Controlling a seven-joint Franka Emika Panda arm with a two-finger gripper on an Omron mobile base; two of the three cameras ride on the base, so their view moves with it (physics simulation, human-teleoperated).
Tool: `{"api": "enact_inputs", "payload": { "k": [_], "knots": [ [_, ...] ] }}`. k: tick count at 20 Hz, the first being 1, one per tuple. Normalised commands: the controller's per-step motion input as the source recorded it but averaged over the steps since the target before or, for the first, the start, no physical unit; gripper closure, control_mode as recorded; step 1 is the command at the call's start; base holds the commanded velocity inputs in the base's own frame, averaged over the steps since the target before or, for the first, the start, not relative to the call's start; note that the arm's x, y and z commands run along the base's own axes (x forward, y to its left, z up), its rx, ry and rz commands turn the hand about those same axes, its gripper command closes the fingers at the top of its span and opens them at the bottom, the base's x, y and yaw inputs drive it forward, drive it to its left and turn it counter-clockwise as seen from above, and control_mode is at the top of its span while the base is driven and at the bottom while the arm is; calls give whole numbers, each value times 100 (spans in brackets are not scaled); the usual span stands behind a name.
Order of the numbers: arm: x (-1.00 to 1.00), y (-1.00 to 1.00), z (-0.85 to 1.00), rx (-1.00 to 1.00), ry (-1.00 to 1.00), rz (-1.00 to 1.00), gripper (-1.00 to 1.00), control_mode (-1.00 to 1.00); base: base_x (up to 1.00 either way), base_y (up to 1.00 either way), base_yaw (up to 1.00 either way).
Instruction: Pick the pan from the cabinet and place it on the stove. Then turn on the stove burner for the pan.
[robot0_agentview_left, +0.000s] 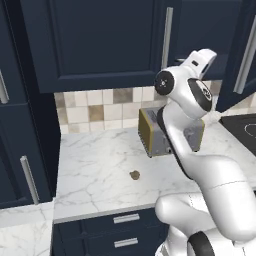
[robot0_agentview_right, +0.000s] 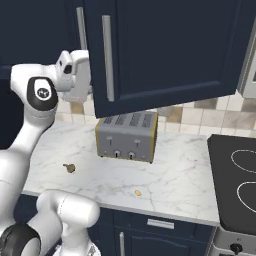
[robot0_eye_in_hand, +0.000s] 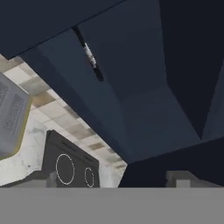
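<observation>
One white arm raises its end effector (robot0_eye_in_hand: 113, 177) into the open dark navy wall cabinet (robot0_eye_in_hand: 144, 100), fingers spread, empty. Thin dark cabinet handle (robot0_eye_in_hand: 89, 54) visible; glossy black cooktop (robot0_agentview_right: 235, 185) bare.

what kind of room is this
A home kitchen, rendered in simulation: a white marble countertop holds a silver four-slot toaster with yellow side, a glossy black glass cooktop with white ring markings sits beside it, and dark navy wall cabinets hang above a tiled backsplash.
</observation>
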Motion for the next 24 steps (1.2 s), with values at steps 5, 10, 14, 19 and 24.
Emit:
{"api": "enact_inputs", "payload": {
  "k": [5,10,14,19,24],
  "knots": [
    [30,-53,-35,0,16,-9,-100,-100,0,0,0],
    [-37,-75,-20,0,4,-14,-100,-100,0,0,0],
    [-85,-70,-7,0,-1,-17,-100,-100,0,0,0],
    [-90,-68,-2,0,-7,-19,-100,-100,0,0,0],
    [-72,-83,0,0,-5,-19,-100,-100,0,0,0]
  ]
}}
